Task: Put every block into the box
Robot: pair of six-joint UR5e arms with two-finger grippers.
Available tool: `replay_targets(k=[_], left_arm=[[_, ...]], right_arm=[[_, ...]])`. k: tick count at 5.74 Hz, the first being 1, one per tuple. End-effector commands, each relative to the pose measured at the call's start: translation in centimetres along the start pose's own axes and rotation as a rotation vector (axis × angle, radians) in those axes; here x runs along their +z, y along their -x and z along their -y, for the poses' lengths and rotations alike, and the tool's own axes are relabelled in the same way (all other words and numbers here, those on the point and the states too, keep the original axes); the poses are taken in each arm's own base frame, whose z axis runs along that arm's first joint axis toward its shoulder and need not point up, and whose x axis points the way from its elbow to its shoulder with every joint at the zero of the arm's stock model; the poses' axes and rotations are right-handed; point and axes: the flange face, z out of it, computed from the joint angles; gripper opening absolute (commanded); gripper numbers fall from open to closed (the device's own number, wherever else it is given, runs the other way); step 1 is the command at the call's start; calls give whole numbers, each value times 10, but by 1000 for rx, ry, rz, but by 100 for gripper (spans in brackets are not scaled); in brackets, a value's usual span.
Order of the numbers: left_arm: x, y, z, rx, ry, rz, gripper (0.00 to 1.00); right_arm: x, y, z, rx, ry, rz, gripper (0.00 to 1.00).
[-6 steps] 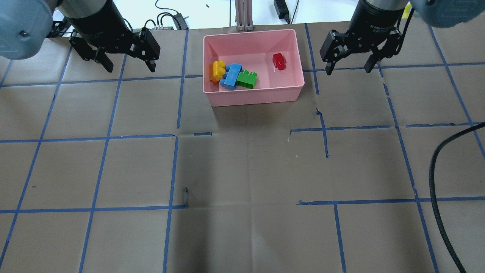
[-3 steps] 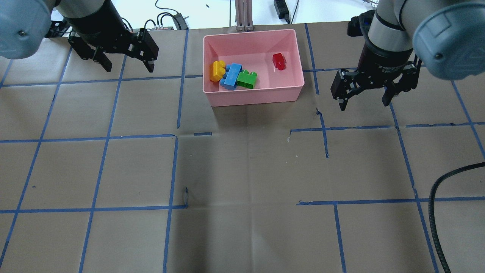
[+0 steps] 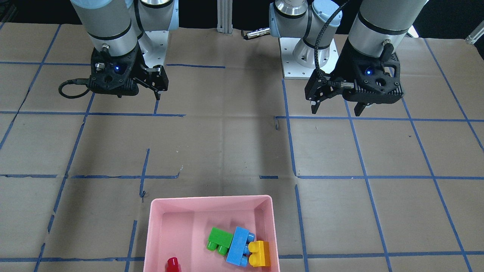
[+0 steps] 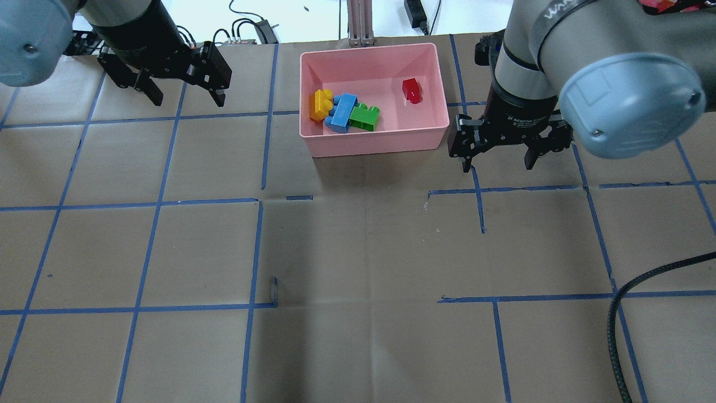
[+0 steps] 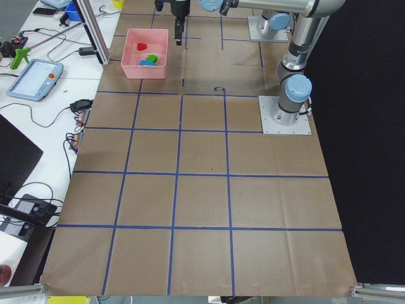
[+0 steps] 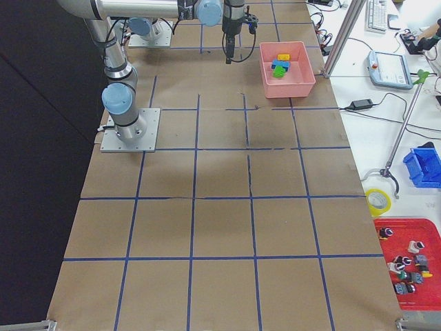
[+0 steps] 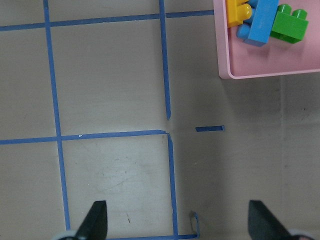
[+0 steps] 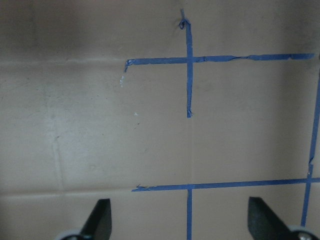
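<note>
The counter (image 4: 358,252), papered brown and taped in blue squares, is seen to carry no loose block. The box (image 4: 375,146) is set at its far edge, about midway across. The left pincer (image 4: 188,102) is held spread and empty, well apart to the left of the box. The right pincer (image 4: 498,167) is likewise spread and empty, just beside the box's near right corner.

Inside the box, the blue block (image 4: 342,112), the green block (image 4: 364,117) and the yellow block (image 4: 320,104) are clustered, touching, at the left. The red block (image 4: 411,90) is set apart at the far right.

The packing is judged finished. Nothing is left to be grasped, so only a withdrawal of the arms is called for.
</note>
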Motion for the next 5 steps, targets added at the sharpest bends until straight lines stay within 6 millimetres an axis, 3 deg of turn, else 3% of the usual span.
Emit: replay_targets(k=[1,3,5], left_arm=[[0,-1,0,2,-1,-1,100],[0,-1,0,2,0,-1,100],[0,-2,-1,3,0,-1,100]], right_arm=[[-16,0,-16,-1,-70,26,99],[-27,-4,-14,7,-95,16,99],[-23,-7,-10,14,-85,21,99]])
